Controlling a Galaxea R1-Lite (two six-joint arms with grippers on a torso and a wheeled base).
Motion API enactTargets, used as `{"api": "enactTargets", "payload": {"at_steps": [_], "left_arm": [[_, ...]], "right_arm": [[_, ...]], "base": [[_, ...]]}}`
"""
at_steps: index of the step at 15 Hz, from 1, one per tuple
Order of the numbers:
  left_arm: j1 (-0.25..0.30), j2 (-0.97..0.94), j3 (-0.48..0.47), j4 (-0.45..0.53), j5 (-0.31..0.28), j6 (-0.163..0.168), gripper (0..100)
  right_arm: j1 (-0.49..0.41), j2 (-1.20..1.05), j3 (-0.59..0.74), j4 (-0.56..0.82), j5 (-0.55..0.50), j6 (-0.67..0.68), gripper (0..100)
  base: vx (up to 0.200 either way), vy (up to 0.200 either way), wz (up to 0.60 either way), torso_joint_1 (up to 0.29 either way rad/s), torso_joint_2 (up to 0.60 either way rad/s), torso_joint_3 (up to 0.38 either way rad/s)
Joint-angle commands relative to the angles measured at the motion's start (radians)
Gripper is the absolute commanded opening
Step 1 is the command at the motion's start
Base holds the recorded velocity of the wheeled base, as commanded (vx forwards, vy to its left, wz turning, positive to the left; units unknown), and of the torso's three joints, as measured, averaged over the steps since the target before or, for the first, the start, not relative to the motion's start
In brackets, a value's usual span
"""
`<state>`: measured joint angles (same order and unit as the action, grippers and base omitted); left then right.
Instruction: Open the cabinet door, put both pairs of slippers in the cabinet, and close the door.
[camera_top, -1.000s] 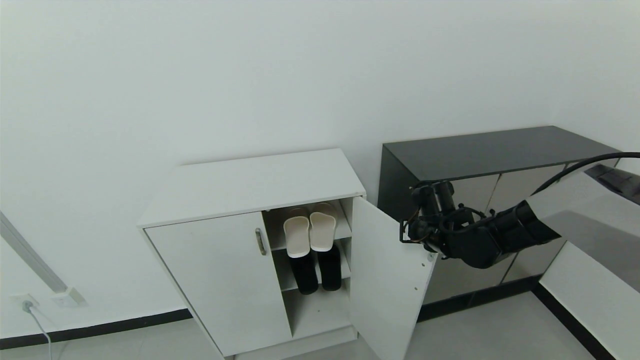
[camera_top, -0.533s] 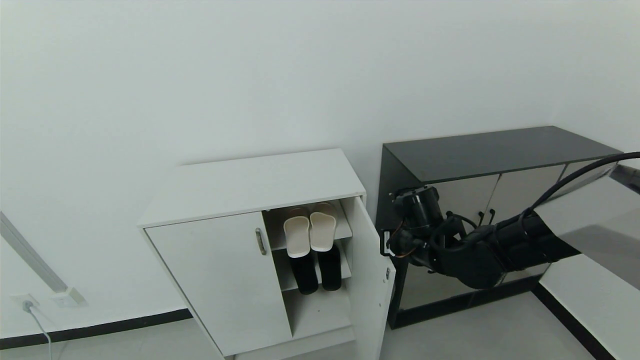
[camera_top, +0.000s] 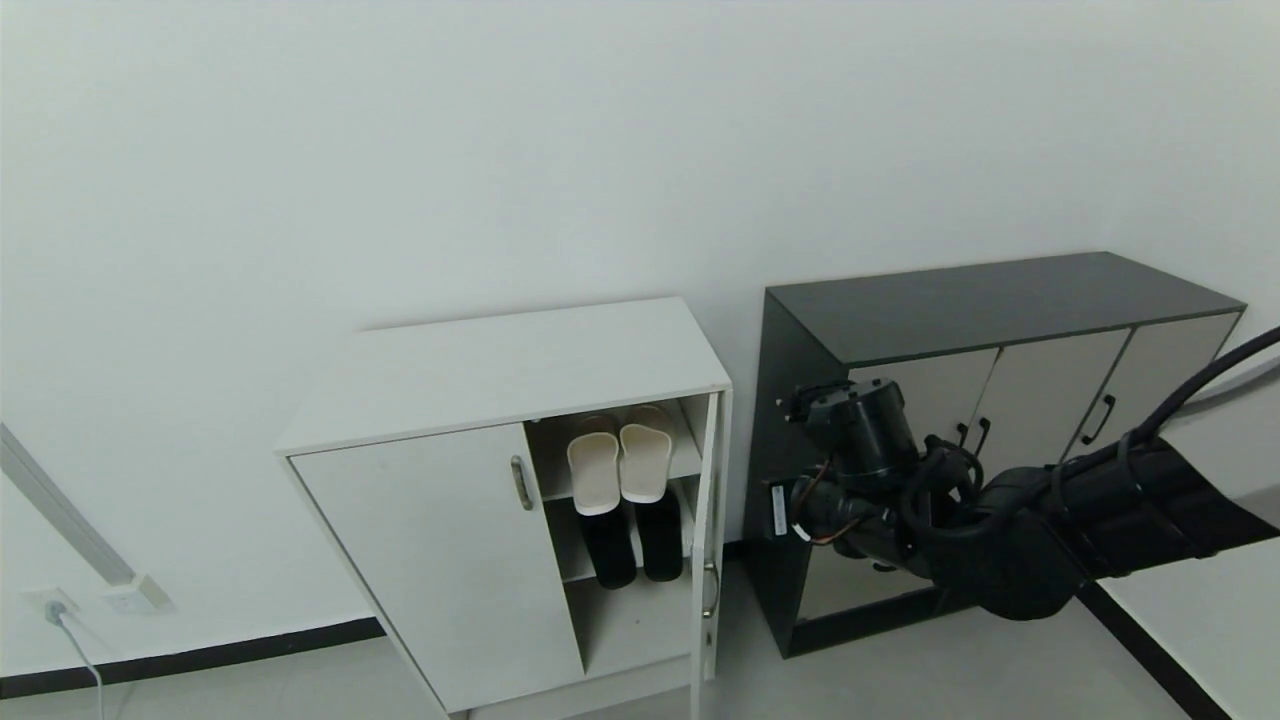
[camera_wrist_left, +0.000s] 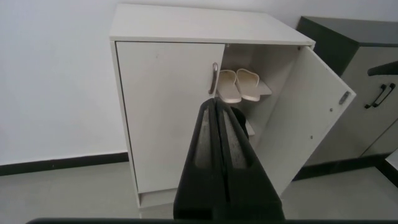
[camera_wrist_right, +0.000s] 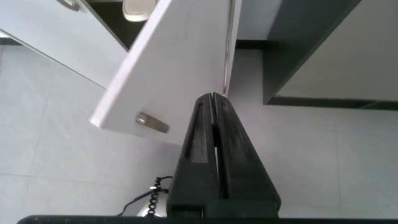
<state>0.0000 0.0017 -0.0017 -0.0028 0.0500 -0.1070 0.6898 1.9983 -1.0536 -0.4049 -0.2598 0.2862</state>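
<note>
A white cabinet (camera_top: 510, 365) with two doors stands against a pale wall (camera_top: 500, 150), straight ahead of the left gripper's fingertips. A dark sideboard (camera_top: 1000, 295) with grey doors stands next to it, on the far side of the right gripper from the cabinet. Only a narrow gap separates the two pieces of furniture.

The cabinet's left door (camera_top: 440, 560) is shut. Its right door (camera_top: 704, 520) stands open, swung out so that the head view sees it edge-on, and the shelves behind it are exposed.

The left gripper (camera_wrist_left: 216, 102) hangs in front of the cabinet, well apart from it. Its two fingers are pressed flat together with nothing between them. The right gripper (camera_wrist_right: 214, 98) is on the outer side of the open door, its fingers also closed together and empty. Its fingertips point at the door's outer face and lie close to it. Whether they touch it cannot be made out.

Both pairs of slippers are inside the cabinet. The cream slippers (camera_top: 620, 465) lie side by side on the upper shelf, just past the left fingertips in the left wrist view. The black slippers (camera_top: 635, 545) sit on the shelf below, partly hidden behind the left fingers.

A small metal handle (camera_wrist_right: 152, 122) sits on the open door's outer face, off to one side of the right fingers. A matching handle (camera_top: 521, 483) is on the shut door, in line with the left fingertips.
</note>
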Motion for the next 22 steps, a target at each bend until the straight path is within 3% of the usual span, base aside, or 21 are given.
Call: {"api": "enactTargets", "payload": {"at_steps": [1, 4, 12, 15, 22], "left_arm": [[0.0, 0.0, 0.0, 0.0, 0.001, 0.0, 0], [0.0, 0.0, 0.0, 0.0, 0.001, 0.0, 0], [0.0, 0.0, 0.0, 0.0, 0.001, 0.0, 0], [0.0, 0.0, 0.0, 0.0, 0.001, 0.0, 0], [0.0, 0.0, 0.0, 0.0, 0.001, 0.0, 0]], "right_arm": [[0.002, -0.042, 0.026, 0.0, -0.001, -0.004, 0], [0.007, -0.041, 0.029, 0.0, 0.001, -0.015, 0], [0.004, -0.044, 0.07, -0.037, 0.039, -0.038, 0], [-0.016, -0.064, 0.139, -0.104, 0.036, -0.093, 0], [-0.122, -0.211, 0.337, -0.118, 0.031, -0.16, 0]], "base": [[0.0, 0.0, 0.0, 0.0, 0.0, 0.0], [0.0, 0.0, 0.0, 0.0, 0.0, 0.0], [0.0, 0.0, 0.52, 0.0, 0.0, 0.002], [0.0, 0.0, 0.0, 0.0, 0.0, 0.0], [0.0, 0.0, 0.0, 0.0, 0.0, 0.0]]}}
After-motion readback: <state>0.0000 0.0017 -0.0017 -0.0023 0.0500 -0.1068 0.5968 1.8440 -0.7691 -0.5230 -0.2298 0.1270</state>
